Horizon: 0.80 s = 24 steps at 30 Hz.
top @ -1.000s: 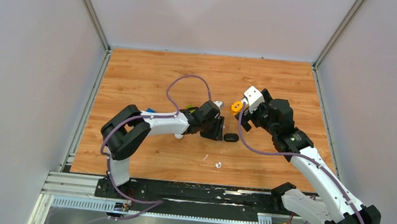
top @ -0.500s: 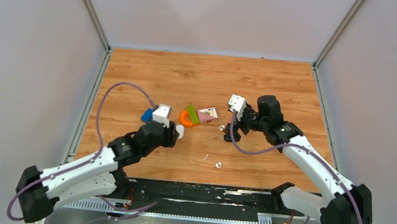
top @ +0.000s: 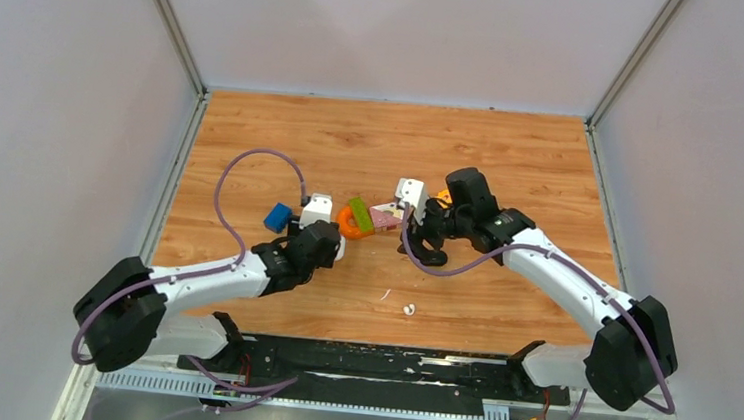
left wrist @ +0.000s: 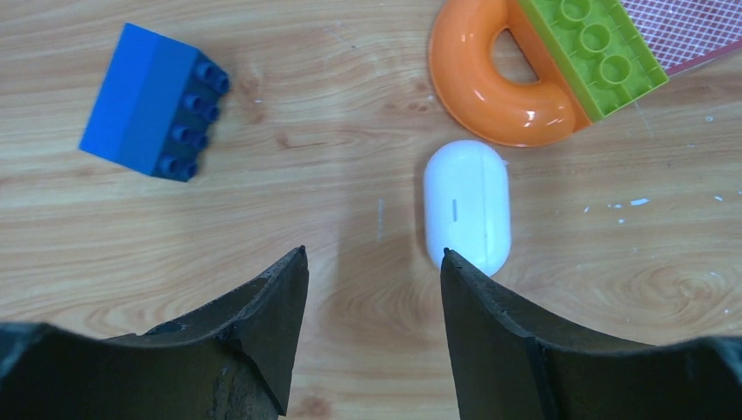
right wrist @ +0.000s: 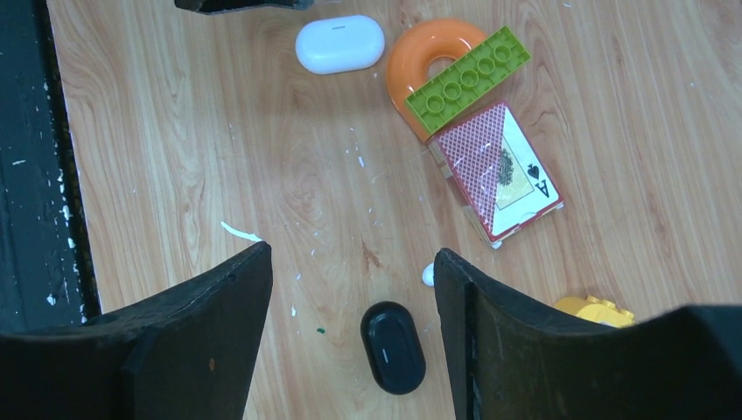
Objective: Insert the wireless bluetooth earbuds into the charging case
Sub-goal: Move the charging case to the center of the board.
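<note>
The closed white charging case (left wrist: pixel 466 206) lies flat on the wood, just right of my left gripper (left wrist: pixel 374 254), which is open and empty; its right fingertip reaches the case's near end. The closed black charging case (right wrist: pixel 393 346) lies between the fingers of my right gripper (right wrist: pixel 352 254), which is open and hangs above it. One white earbud (right wrist: pixel 428 275) peeks out beside the right finger. Another white earbud (top: pixel 408 309) lies alone nearer the front edge. The black earbuds are not in view.
An orange ring (left wrist: pixel 499 83) with a green brick (left wrist: pixel 591 52) across it lies just beyond the white case, next to a playing card (right wrist: pixel 499 171). A blue brick (left wrist: pixel 153 101) sits to the left. A yellow piece (right wrist: pixel 595 311) lies by the right finger.
My right gripper has moved left and now hangs over the black case. My left arm has swung round, and its gripper now sits just left of the white case.
</note>
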Motion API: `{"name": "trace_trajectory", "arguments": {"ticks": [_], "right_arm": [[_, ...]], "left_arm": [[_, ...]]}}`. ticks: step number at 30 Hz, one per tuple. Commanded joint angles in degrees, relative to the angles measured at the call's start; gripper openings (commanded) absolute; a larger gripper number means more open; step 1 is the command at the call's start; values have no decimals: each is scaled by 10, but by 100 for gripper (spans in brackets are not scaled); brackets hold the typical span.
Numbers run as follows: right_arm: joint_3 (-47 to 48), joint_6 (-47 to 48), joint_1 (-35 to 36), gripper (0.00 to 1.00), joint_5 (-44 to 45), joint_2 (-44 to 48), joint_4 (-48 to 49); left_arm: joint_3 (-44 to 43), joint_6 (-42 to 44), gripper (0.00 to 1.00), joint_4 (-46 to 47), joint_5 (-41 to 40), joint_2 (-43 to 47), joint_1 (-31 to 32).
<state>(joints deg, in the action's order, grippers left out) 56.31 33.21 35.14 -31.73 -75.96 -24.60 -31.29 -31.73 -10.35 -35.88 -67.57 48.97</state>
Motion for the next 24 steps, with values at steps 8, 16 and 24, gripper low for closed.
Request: {"name": "trace_trajectory", "arguments": {"ticks": [8,16,24], "right_arm": [[-32,17,-1,69,18,65,12],[-38,19,-2,69,12,83,12],[-41,21,-3,69,11,93,12]], "left_arm": [[-74,-41,65,101,50,-154,-5],[-114,-70,64,90,87,-217,-6],[-56,-129,43,101,139,-150,19]]}}
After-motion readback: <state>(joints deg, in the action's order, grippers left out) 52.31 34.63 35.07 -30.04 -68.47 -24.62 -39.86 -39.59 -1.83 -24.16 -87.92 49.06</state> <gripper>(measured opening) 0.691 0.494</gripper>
